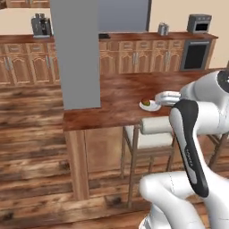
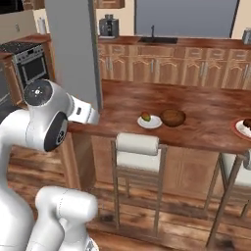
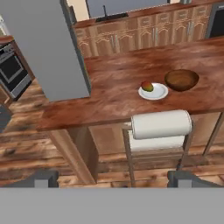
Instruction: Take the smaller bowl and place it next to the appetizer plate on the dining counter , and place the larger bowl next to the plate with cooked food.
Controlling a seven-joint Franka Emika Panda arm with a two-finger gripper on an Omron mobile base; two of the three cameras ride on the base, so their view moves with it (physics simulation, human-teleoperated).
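Sm. dark-brown bowl (image 3: pixel 181 79) beside white app. plate (image 3: pixel 153 91), maybe touching; claw (image 3: pixel 113 178) wide apart, empty.

Arm folded high; tool (image 3: pixel 113 178) empty, fingers spread wide.

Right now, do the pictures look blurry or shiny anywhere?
Hand view: sharp, with a soft sheen on the dining counter and a faint shadow under the smaller bowl. Right base view: even light, no glare, the appetizer plate a little soft. Left base view: slightly fuzzy throughout.
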